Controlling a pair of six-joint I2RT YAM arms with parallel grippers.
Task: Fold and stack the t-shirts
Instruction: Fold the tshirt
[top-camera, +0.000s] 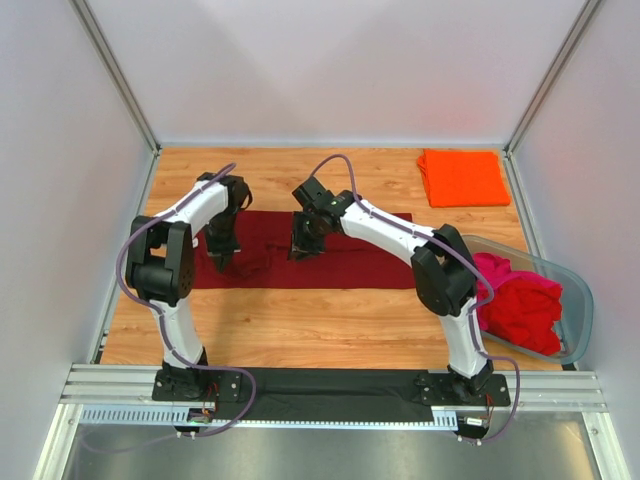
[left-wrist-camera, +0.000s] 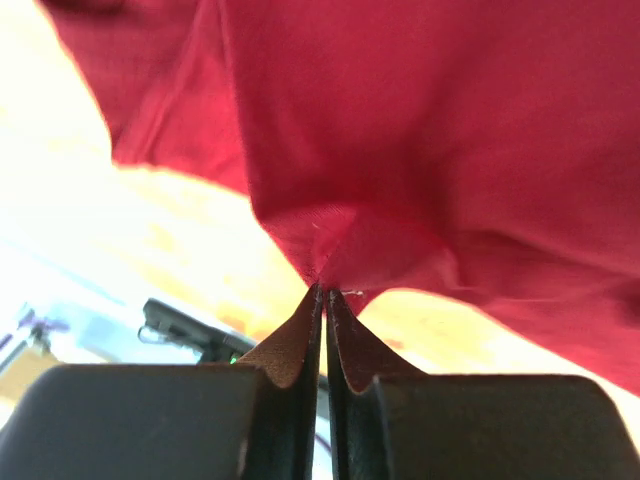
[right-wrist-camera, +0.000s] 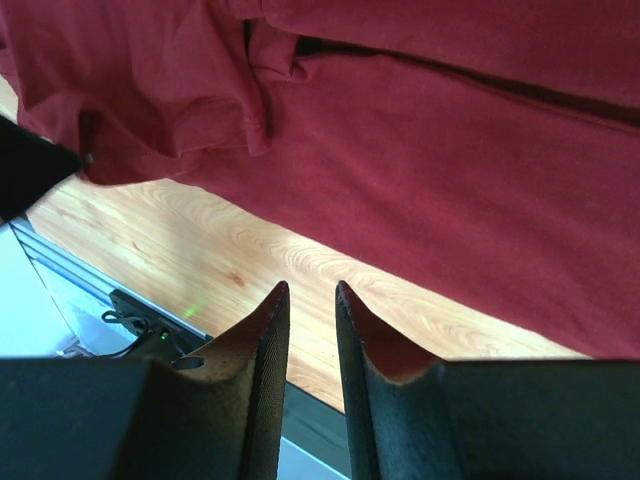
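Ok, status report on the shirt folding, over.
Left gripper pinched shut on maroon shirt; right gripper open, empty, beside it. Shirt lies as a long strip on table. Orange shirt and tub sit off right, nothing in the way.

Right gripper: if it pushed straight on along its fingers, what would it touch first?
Probably the maroon shirt; the right gripper is open and empty, but depth is unclear.

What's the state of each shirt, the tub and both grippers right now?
maroon t-shirt: spread out in a long strip
orange t-shirt: folded, lying apart at far right
pink and red t-shirts: crumpled in tub
tub: holding those shirts
left gripper: shut on maroon t-shirt
right gripper: open, empty
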